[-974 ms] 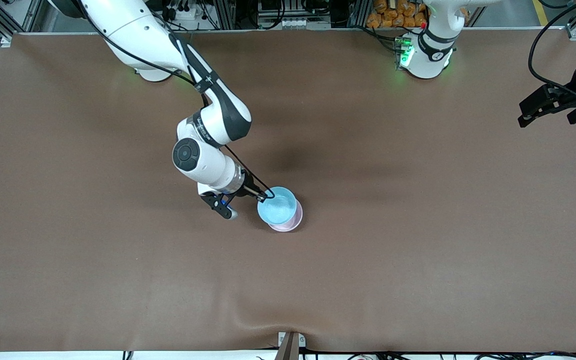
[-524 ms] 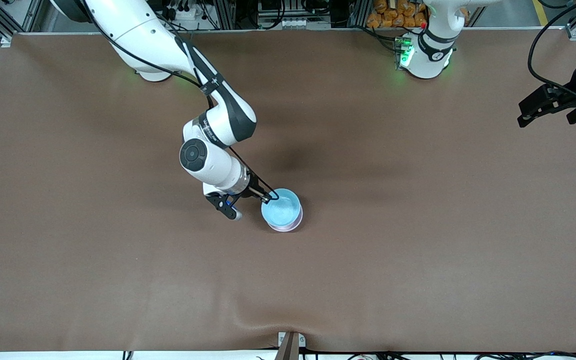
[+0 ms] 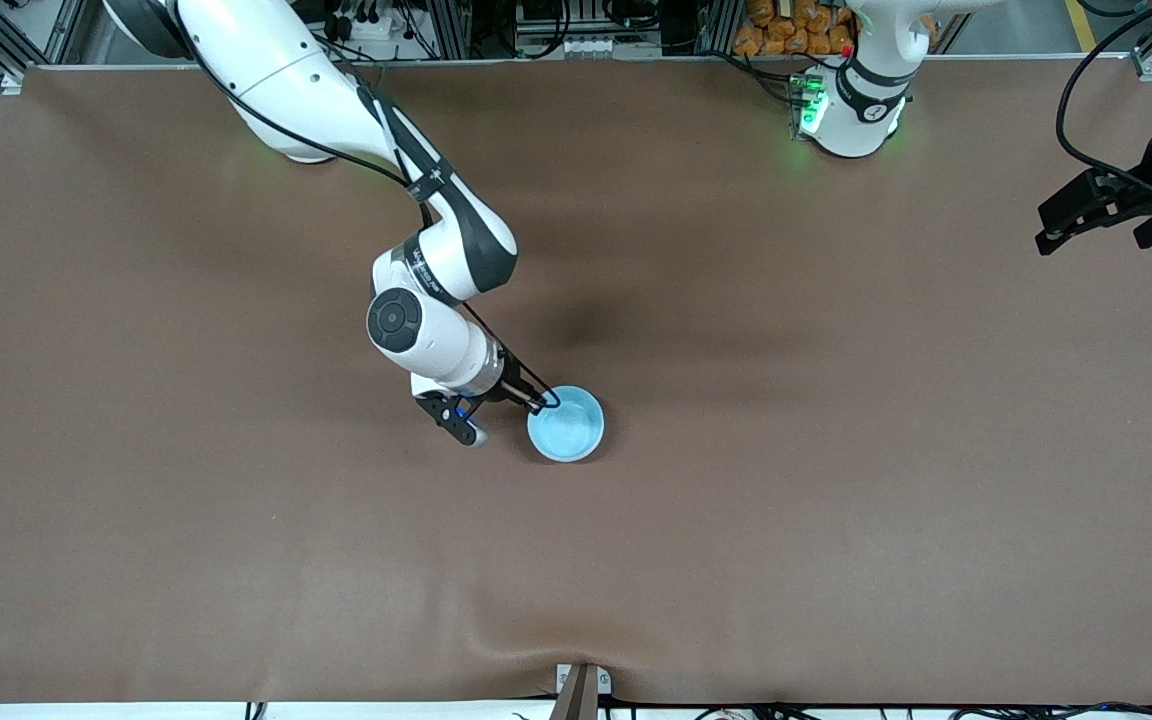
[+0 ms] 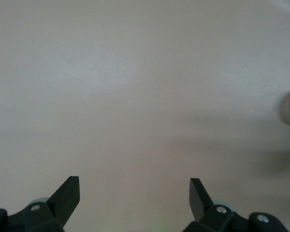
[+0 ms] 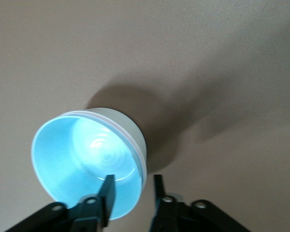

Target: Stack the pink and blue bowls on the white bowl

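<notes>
Blue bowl (image 3: 566, 424), round smooth plastic, nested on top of the stack near the middle of the brown matte worktop (image 3: 836, 500). Only blue from the front; in right wrist view a thin pale pink rim (image 5: 135, 145) and a white wall (image 5: 130, 128) under it. Right gripper (image 5: 130, 188) fingers opening at the blue rim. Left gripper (image 4: 134, 191) waiting over the worktop's end, fingers apart.
</notes>
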Robot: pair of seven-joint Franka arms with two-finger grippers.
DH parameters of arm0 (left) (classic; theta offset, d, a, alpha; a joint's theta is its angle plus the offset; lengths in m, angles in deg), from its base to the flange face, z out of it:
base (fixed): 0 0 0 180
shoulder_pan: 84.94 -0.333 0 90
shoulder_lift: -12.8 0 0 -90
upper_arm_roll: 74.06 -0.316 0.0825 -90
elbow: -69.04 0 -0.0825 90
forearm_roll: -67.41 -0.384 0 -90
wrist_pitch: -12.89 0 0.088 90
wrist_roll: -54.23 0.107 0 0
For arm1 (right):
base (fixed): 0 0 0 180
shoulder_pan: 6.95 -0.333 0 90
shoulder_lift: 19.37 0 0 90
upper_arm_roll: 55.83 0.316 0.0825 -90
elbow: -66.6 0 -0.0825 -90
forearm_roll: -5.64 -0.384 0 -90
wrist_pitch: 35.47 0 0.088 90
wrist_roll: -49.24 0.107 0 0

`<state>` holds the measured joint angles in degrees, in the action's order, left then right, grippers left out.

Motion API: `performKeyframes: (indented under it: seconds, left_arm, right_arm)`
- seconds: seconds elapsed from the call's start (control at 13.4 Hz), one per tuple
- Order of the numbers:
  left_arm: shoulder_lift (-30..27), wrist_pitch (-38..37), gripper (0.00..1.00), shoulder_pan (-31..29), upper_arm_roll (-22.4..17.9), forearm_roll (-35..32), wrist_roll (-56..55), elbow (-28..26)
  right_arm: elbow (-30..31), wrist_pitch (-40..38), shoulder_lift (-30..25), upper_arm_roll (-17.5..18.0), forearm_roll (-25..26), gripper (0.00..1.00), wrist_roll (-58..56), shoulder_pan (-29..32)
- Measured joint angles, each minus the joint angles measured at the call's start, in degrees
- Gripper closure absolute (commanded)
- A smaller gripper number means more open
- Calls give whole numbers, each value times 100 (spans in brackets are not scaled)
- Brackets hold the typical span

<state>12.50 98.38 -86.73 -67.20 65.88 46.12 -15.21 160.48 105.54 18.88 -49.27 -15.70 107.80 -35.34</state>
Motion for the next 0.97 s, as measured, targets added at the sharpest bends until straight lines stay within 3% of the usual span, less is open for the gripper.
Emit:
performKeyframes:
  seconds: [0.22, 0.6, 0.82, 0.97]
  left_arm:
    - [0, 3, 0, -24, -4, 0, 0, 0]
    - [5, -14, 0, -56, -27, 0, -22, -7]
    - [11, -98, 0, -87, -34, 0, -99, -16]
    - [11, -147, 0, -141, -38, 0, -96, -16]
  right_arm:
    - [-303, -168, -5, -23, 6, 0, 132, 1]
    - [-1620, -2172, -51, -115, 874, 0, 24, 551]
    - [-2287, -3028, -58, -98, 920, 0, -460, 1071]
    - [-2637, -3653, -85, -98, 934, 0, -1426, 1432]
